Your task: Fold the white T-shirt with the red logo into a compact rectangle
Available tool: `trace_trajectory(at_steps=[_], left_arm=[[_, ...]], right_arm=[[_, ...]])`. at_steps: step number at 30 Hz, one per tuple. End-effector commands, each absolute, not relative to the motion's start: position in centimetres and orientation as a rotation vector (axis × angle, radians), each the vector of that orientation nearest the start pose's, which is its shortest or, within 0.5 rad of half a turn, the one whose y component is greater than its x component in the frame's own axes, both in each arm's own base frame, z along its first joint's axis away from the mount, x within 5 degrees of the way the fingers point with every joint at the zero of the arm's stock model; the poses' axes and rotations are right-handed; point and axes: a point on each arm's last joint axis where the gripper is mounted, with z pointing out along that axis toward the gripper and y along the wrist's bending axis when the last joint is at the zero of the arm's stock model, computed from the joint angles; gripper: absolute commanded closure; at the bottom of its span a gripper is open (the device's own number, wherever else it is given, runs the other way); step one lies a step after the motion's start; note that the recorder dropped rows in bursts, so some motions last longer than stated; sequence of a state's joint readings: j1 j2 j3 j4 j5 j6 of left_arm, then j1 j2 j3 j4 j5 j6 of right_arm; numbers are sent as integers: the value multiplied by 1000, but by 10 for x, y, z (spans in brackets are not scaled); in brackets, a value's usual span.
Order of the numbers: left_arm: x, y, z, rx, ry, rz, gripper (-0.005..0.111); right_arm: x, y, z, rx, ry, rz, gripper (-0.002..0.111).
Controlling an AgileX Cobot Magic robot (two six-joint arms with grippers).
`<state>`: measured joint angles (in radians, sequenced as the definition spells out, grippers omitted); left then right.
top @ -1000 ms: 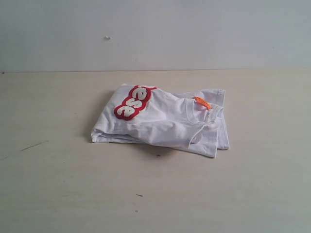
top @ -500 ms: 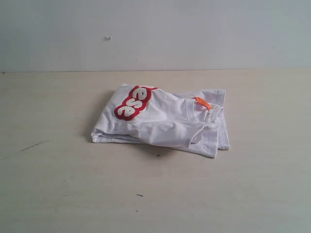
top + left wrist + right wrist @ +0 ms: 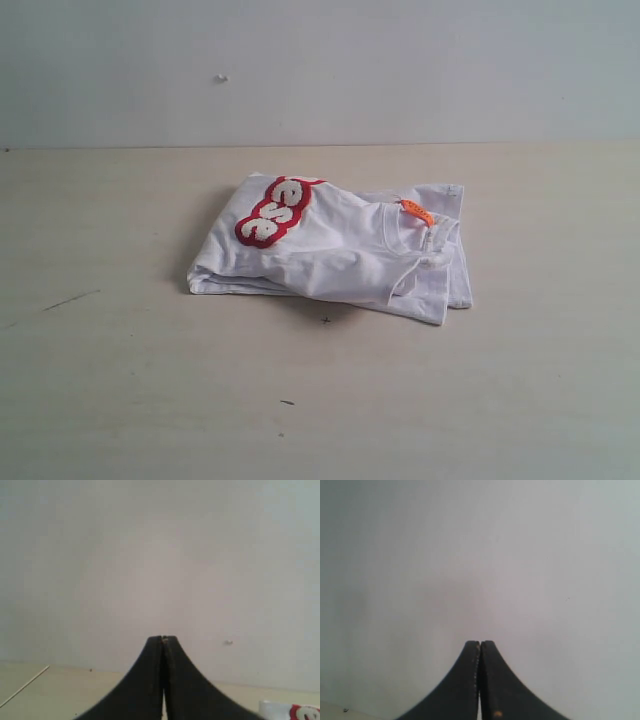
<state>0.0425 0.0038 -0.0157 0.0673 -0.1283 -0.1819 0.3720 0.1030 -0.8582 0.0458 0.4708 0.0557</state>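
**Loose collar corner could undo the fold**

The left gripper [image 3: 162, 639] and right gripper [image 3: 480, 643] are pressed together, holding nothing. The white T-shirt [image 3: 330, 255] lies folded mid-table [image 3: 150, 400], red logo [image 3: 272, 212] up. Snagging its rumpled collar side would likely spring the layers open.

The exterior view looks from somewhat above, at middling range, across the table [image 3: 120, 400] to the wall [image 3: 400, 60], the white T-shirt [image 3: 330, 255] near its centre. The left wrist view sits low over the table, facing that wall nearly level past the left gripper [image 3: 162, 639], and shares with the exterior view wall, tabletop and the T-shirt's edge by the red logo [image 3: 305, 713]. The right wrist view faces the wall past the right gripper [image 3: 480, 643], showing little else
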Motion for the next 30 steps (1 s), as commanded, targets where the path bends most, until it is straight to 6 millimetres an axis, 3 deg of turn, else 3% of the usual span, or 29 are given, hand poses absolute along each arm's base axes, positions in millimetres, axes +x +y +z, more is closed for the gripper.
trace_trajectory(at_steps=[1,6,9,16,30], left_arm=[[55,2,220,-87,1403,-38,107],[56,3,213,-56,1483,13,107],[56,4,197,30,1667,116,107],[53,4,182,14,1832,106,107],[53,4,182,4,1830,98,107]], right_arm=[[-40,-14,424,-185,1194,423,108],[-40,-14,424,-185,1194,423,108],[-40,-14,424,-185,1194,423,108],[-40,-14,424,-185,1194,423,108],[-40,-14,424,-185,1194,423,108]])
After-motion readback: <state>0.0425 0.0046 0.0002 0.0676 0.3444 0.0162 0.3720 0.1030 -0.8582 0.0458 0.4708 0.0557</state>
